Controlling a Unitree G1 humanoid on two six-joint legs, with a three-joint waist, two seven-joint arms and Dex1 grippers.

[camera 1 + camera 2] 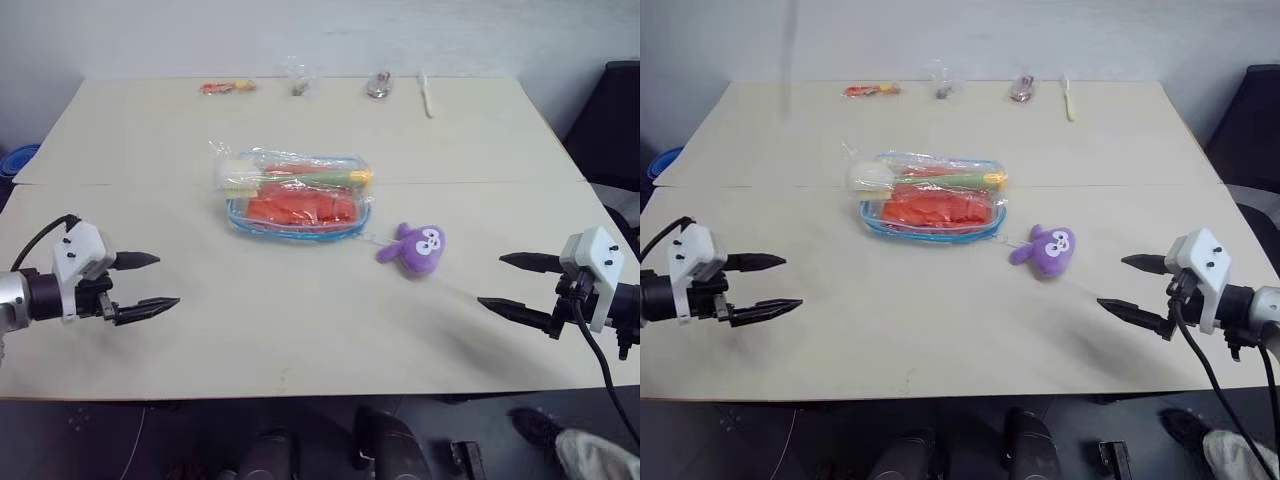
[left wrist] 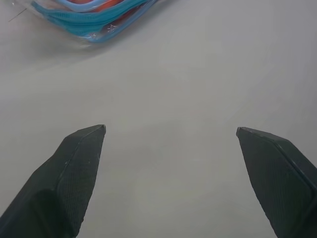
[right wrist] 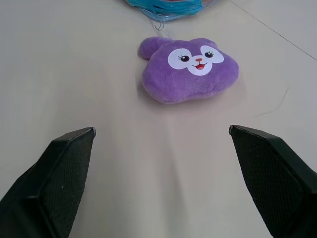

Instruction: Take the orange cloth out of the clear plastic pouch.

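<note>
The clear plastic pouch (image 1: 298, 222) with light blue edging lies flat near the table's middle, and the orange cloth (image 1: 300, 207) is inside it. A crinkly clear bag (image 1: 290, 176) with green and yellow items rests on the pouch's far side. My left gripper (image 1: 168, 280) hovers open over the table's near left, well short of the pouch; its wrist view catches the pouch's blue edge (image 2: 94, 20). My right gripper (image 1: 490, 280) is open at the near right, pointing toward a purple plush toy (image 3: 190, 69) that lies beside the pouch's right end.
Small items line the table's far edge: an orange-yellow packet (image 1: 226, 87), two small clear wrappers (image 1: 298, 85) (image 1: 378, 85) and a white stick (image 1: 427, 98). A black chair (image 1: 612, 130) stands at the right, and a blue object (image 1: 18, 160) sits off the left edge.
</note>
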